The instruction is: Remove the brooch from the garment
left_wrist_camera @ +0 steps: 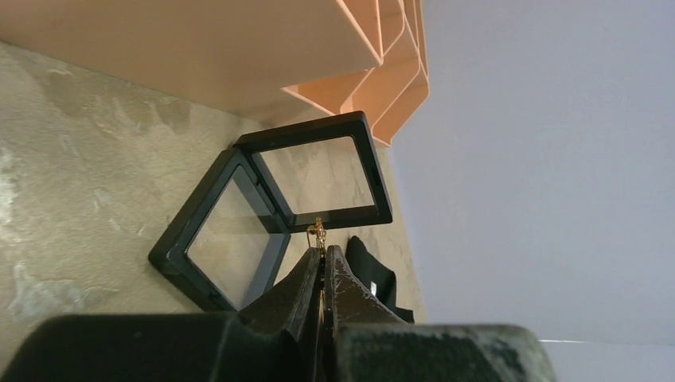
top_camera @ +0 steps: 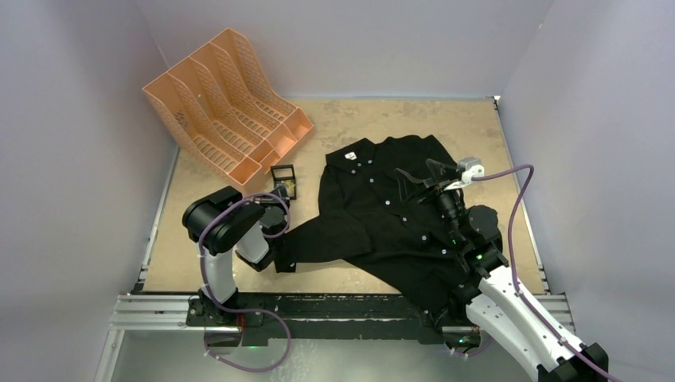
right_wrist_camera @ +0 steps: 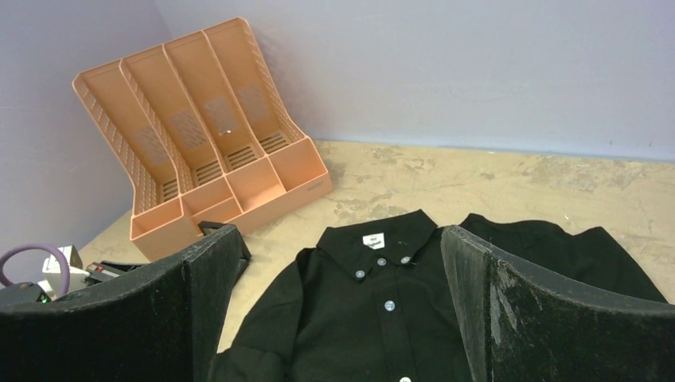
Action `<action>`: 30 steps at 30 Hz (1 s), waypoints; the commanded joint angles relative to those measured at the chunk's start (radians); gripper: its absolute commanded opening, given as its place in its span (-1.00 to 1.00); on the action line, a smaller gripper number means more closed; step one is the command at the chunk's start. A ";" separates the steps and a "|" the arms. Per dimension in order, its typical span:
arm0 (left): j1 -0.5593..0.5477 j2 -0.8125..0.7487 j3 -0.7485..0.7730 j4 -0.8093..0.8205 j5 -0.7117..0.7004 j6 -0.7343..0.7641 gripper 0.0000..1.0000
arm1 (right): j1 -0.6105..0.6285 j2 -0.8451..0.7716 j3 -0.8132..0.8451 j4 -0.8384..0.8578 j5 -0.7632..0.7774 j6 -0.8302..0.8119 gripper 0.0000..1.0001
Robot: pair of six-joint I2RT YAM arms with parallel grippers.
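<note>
The black shirt (top_camera: 374,215) lies flat on the table, collar and white neck label towards the back; it also shows in the right wrist view (right_wrist_camera: 382,318). In the left wrist view my left gripper (left_wrist_camera: 325,253) is shut on the tiny gold brooch (left_wrist_camera: 319,234), which sticks out past the fingertips just above an open black display case (left_wrist_camera: 239,231). A bit of the shirt (left_wrist_camera: 370,274) lies beyond it. In the top view my left gripper (top_camera: 280,193) is left of the shirt, by the case (top_camera: 283,175). My right gripper (top_camera: 414,179) hovers open and empty over the shirt front (right_wrist_camera: 338,232).
An orange multi-slot file rack (top_camera: 227,99) stands at the back left, right behind the case; it also shows in the right wrist view (right_wrist_camera: 199,135). Grey walls close in the table on three sides. The shirt's sleeve reaches towards the left arm's base.
</note>
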 commanded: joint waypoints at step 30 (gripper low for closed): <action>0.039 0.108 0.058 0.315 -0.005 -0.074 -1.00 | 0.006 0.003 -0.005 0.066 -0.050 -0.026 0.97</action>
